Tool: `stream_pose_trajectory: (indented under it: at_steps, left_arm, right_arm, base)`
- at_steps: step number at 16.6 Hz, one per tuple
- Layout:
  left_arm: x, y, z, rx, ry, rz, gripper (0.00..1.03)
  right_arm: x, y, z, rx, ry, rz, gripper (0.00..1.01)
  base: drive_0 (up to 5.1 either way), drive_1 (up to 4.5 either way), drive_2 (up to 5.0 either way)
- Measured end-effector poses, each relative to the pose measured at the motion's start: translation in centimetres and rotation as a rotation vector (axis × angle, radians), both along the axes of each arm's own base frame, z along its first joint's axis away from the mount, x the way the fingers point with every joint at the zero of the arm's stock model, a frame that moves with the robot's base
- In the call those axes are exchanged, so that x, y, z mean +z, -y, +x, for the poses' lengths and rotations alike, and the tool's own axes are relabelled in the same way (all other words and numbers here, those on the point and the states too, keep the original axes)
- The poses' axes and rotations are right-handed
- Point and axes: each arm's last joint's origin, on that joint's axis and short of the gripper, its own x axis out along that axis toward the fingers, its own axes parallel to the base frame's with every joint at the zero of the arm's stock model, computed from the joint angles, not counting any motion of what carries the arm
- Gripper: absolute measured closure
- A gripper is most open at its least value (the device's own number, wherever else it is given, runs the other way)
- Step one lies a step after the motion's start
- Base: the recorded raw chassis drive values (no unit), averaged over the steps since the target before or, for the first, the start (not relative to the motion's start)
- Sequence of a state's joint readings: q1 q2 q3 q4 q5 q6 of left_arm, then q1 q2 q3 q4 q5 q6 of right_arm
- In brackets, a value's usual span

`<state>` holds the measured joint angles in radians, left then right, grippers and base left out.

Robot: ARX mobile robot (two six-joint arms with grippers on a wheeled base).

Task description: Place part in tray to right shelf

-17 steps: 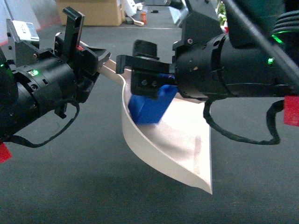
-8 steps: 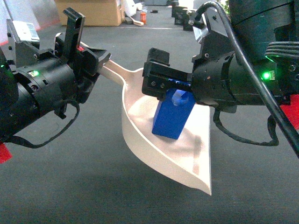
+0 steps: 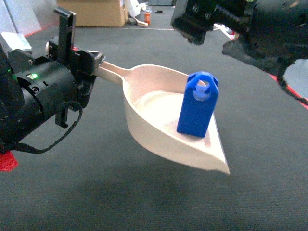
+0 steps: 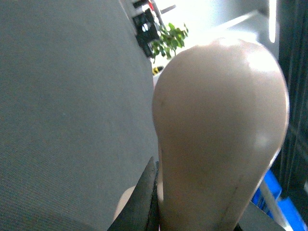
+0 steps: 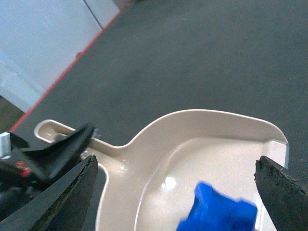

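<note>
Standing upright in the smooth beige tray [image 3: 144, 103], the peaked blue part [image 3: 197, 106]; left tool [image 3: 91, 62] clenched on handle, right tool [image 5: 175, 192] released

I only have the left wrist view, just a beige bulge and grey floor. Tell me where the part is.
Observer: The part stands upright inside the tray, near its open front edge, peaked top up.
Operator: Confirm the right end effector has let go.
Observer: Yes. The right end effector is open above the tray, its fingers wide on either side of the part, not touching it.
Operator: Report what holds the tray up.
Observer: The left end effector grips the tray's long handle; the tray hangs in the air over the dark floor.
Operator: Look for the right shelf.
Observer: No view shows it clearly.
</note>
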<state>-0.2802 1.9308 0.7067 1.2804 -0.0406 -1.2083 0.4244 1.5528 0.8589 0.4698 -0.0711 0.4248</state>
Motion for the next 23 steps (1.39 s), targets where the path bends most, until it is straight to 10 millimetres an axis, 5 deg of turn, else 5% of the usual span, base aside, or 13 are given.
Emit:
stream_pose_trajectory:
  at_steps: [3, 6, 8, 12, 16, 17, 23]
  left_arm:
    - [-1.5, -0.3, -0.6, 0.047, -0.111, -0.234, 0.86]
    - [-1.9, 0.0, -1.3, 0.053, -0.137, -0.269, 0.86]
    - [-0.9, 0.5, -1.7, 0.029, -0.115, -0.269, 0.86]
    - [0.8, 2.0, -2.4, -0.025, -0.063, -0.274, 0.86]
    - [0.8, 2.2, -2.5, -0.020, -0.062, -0.271, 0.86]
    - [0.8, 2.0, -2.4, -0.011, -0.060, -0.270, 0.86]
    - [0.7, 2.1, -2.5, -0.016, -0.061, -0.267, 0.86]
  right_arm:
    - [4.0, 3.0, -3.7, -0.008, 0.112, 0.056, 0.03]
    - [4.6, 6.4, -6.2, -0.079, 0.137, 0.078, 0.03]
    - [3.3, 8.1, -8.2, -0.136, 0.125, 0.035, 0.03]
    - [-2.6, 10.0, -12.7, -0.256, 0.009, -0.215, 0.03]
    - [-2.6, 10.7, -14.2, -0.336, 0.162, -0.319, 0.06]
    - [-4.0, 11.7, -15.3, -0.438, 0.299, -0.351, 0.34]
    - [-5.5, 13.6, -17.3, -0.428, 0.313, -0.374, 0.99]
  base:
    - [0.0, 0.00, 0.0]
    - [0.0, 0.00, 0.0]
    - [0.0, 0.00, 0.0]
    - [0.0, 0.00, 0.0]
    - [0.0, 0.00, 0.0]
    - [0.0, 0.00, 0.0]
    - [0.0, 0.00, 0.0]
